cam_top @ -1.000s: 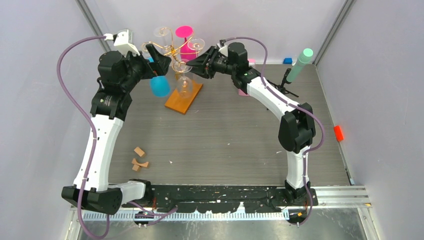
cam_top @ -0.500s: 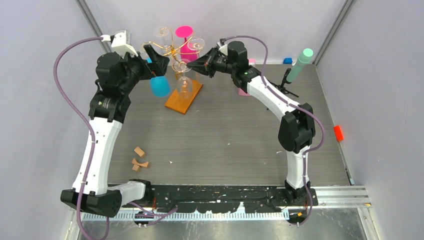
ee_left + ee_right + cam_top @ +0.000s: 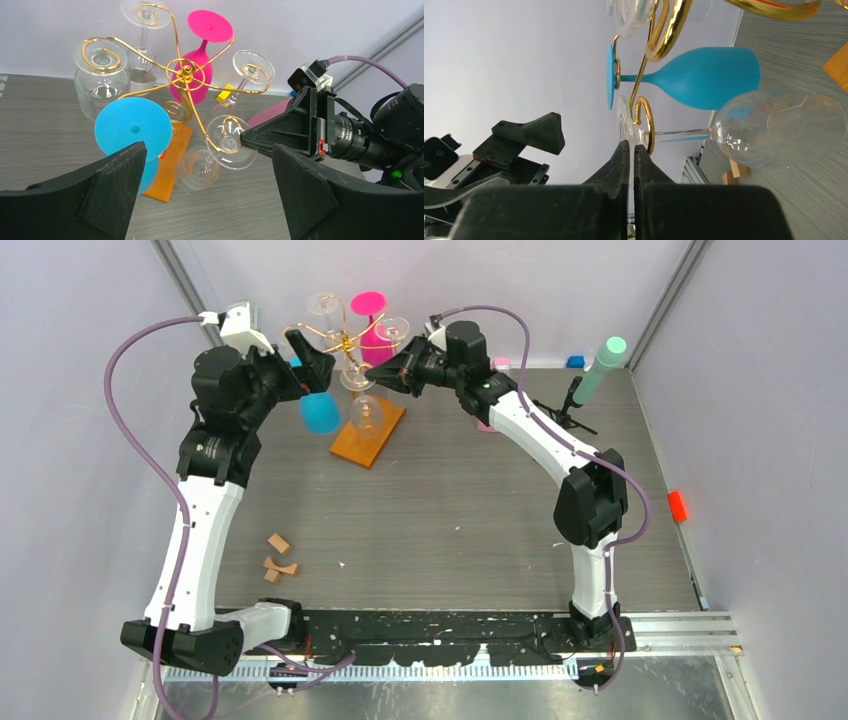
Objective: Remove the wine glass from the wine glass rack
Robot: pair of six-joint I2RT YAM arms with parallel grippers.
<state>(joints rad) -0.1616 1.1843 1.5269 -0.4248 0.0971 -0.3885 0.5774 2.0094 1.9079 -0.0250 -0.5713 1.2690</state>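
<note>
The wine glass (image 3: 220, 152), clear, hangs bowl-down from a spiral arm on the near right side of the wine glass rack (image 3: 186, 70). The rack stands on its orange base at the back centre of the table (image 3: 450, 500). The foot of this glass sits in the gold curl, and the bowl hangs above the orange base. The right gripper (image 3: 375, 377) meets the foot at its right-hand edge. In the right wrist view the two fingers are pressed together, with the rim of the foot pinched between their tips. The stem and bowl extend away from the fingers, at right angles to them. The right arm rises from its base, bends at a raised elbow on the right side of the table, and stretches its forearm back and to the left, so the fingers point at the rack from the right. The left gripper (image 3: 207, 150) stands released, jaws wide apart and holding nothing, just beside the rack on its left. The foot of a blue glass (image 3: 134, 132) lies close to its left finger. The left arm climbs the left side of the table and folds at the top, its wrist aimed right towards the rack.
</note>
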